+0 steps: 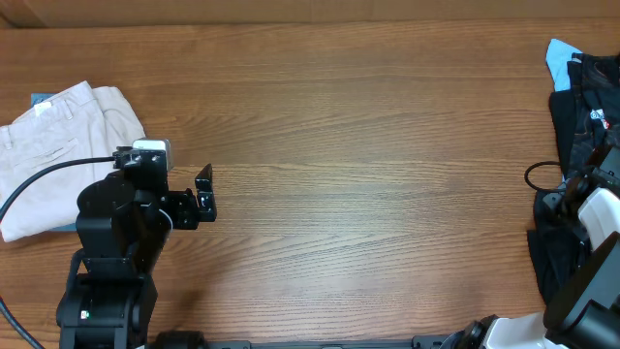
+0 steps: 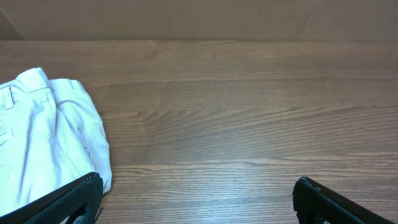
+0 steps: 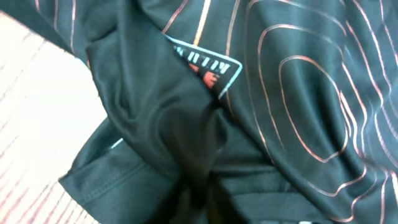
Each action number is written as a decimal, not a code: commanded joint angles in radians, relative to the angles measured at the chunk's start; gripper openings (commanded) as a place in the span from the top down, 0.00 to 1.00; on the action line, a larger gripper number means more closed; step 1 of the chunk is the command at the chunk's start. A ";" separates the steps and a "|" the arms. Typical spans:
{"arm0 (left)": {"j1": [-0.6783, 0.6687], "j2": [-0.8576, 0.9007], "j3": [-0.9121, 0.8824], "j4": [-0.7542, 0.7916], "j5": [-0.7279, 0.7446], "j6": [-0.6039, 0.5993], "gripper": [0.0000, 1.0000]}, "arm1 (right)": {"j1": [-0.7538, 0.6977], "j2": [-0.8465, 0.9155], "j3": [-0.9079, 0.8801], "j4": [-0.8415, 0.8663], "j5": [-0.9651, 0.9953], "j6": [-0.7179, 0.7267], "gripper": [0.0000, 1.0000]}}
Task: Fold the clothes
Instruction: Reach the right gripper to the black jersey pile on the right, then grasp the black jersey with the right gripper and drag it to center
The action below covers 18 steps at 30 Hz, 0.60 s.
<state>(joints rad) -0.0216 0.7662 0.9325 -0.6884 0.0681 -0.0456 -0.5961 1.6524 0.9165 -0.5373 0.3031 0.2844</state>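
Step in hand, by judgement: first grasp, ahead of any fold.

Located the black sports garment (image 1: 581, 116) crumpled at the far right edge of the wooden table (image 1: 368, 145), partly under the right arm, not yet spread flat.

Read the right gripper (image 3: 194, 198) as closed on a pinch of that garment. In the right wrist view, only a dark blur for fingers at bottom centre, with cloth puckered and drawn down into it. Grip judged from the pucker, not seen outright.

Noted orange-tan contour lines across the cloth and a light-blue-edged label (image 3: 208, 68) just above the pinch.

Found the left gripper (image 1: 205, 192) spread wide, holding nothing, hovering over bare wood near the beige trousers (image 1: 58, 145) at the far left, well apart from the garment.

Next move, as advice only: lift and draw the pinched cloth toward the table centre, then lay it flat. Calls for a low, slow pull to avoid slipping thin fabric out of the jaws. Calls also for bringing the left gripper across to take a second corner.

Cannot tell hem from sleeve from collar at the pinch; worth checking before choosing a fold line. Leave the trousers alone.
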 commanded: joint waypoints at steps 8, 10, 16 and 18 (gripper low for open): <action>0.008 0.000 0.030 0.020 0.011 0.012 0.00 | 0.047 -0.084 0.158 -0.074 -0.167 -0.048 0.96; 0.008 0.000 0.030 0.020 0.010 0.012 0.00 | 0.093 -0.118 0.240 -0.122 -0.275 -0.117 0.96; 0.008 0.000 0.030 0.031 0.010 0.012 0.00 | 0.409 -0.171 0.492 -0.323 -0.420 -0.162 0.96; 0.008 0.000 0.030 0.039 0.011 0.012 0.00 | 0.566 -0.170 0.501 -0.329 -0.433 -0.162 0.96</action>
<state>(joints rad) -0.0216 0.7662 0.9329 -0.6609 0.0681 -0.0456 -0.1883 1.4872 1.3968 -0.8501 -0.0402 0.1497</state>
